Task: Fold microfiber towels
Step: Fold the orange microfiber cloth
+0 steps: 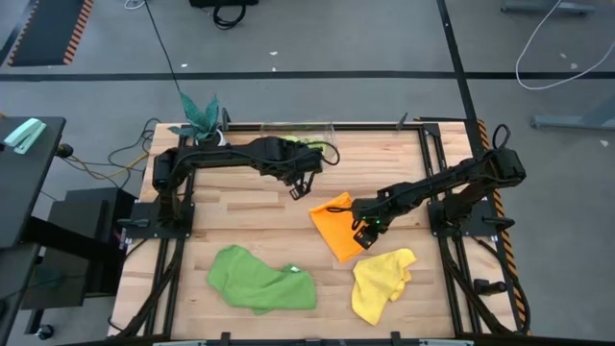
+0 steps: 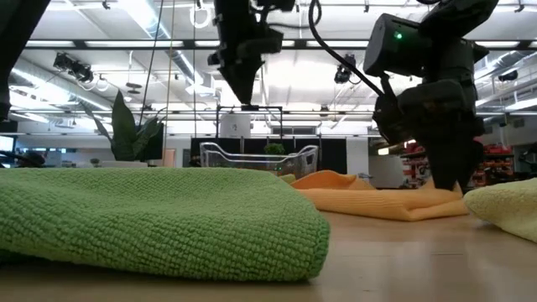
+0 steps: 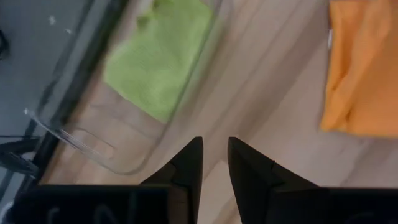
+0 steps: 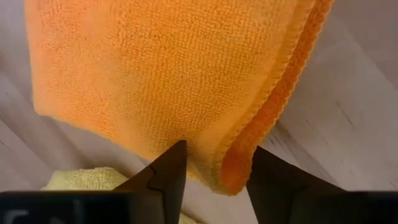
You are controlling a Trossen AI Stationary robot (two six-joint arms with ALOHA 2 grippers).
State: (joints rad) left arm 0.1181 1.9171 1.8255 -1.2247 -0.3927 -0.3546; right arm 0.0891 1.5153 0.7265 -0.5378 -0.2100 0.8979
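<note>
Item: folded orange microfiber towel (image 4: 155, 74), flat on the bench (image 1: 250, 216), its doubled edge between my right claw (image 4: 214, 171) jaws, which stand open, gripping nothing. Step: releasing after a fold. Next: bring the left claw down to this towel too.

Left claw (image 3: 214, 165): narrowly parted, empty, beside the clear plastic bin (image 3: 93, 146) holding the lime towel (image 3: 161, 56).

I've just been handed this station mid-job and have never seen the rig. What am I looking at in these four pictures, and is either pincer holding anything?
Two dark robot arms work at a wooden table. One picture looks straight down, one sits at tabletop height, and one rides on each wrist. The left pincer hovers near a clear plastic bin with a light lime green towel inside, holding nothing. The right pincer stands open over the folded edge of the orange towel, its fingers either side of that edge. A darker green towel and a yellow towel lie nearer the front. A plant stands at the back.
</note>
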